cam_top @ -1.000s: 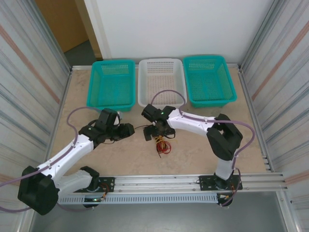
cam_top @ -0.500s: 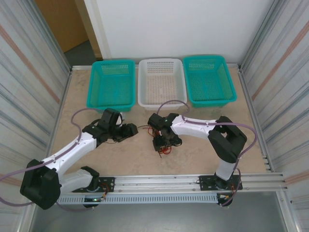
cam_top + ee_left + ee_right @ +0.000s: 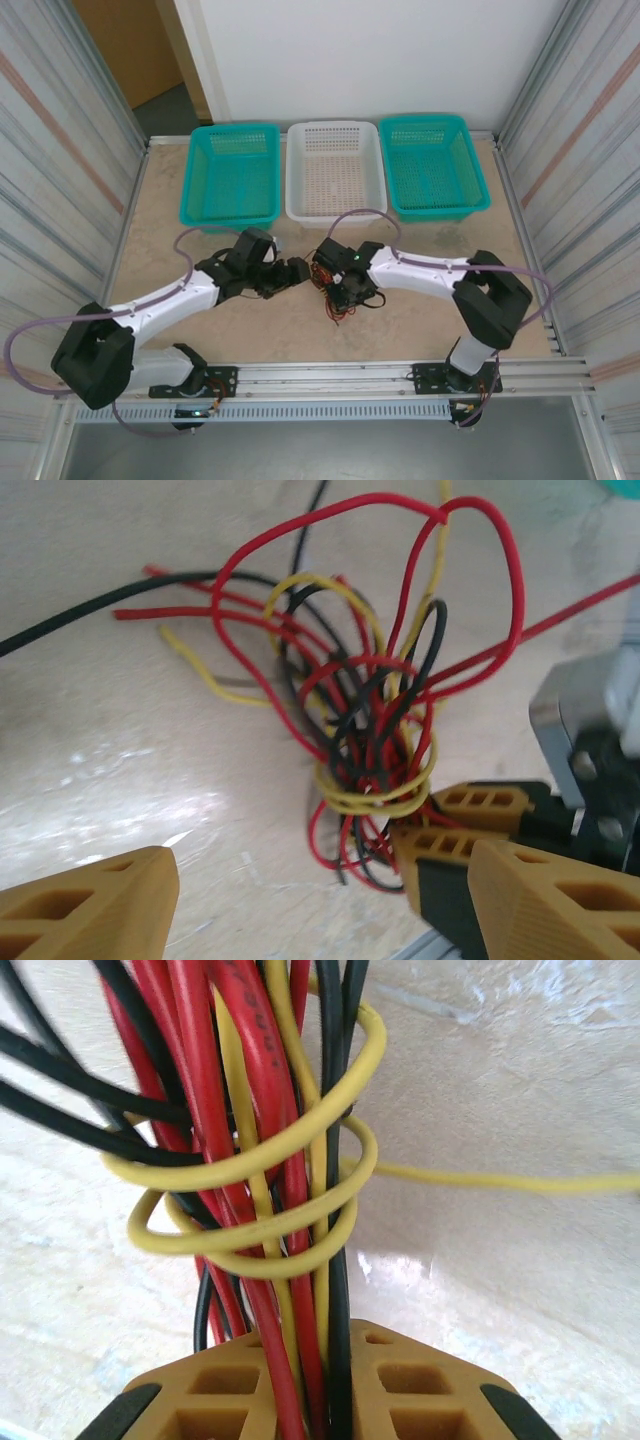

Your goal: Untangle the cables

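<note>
From above the cables (image 3: 342,305) are just a tiny smudge. Right wrist cam: strands run off at 12 o'clock, lower ends swallowed by the right gripper (image 3: 318,1385).

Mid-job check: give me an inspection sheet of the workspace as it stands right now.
Surface: beige table with glare patches.
Job's things: red, black and yellow cables in one knot, yellow loops wrapping the bundle.
Clutter: nothing seen.
Grippers: left gripper open beside the knot; right gripper shut on the cables.
Cables: lavender hoses arch over both arms.
Surroundings: two teal baskets, white basket, corrugated side walls.
</note>
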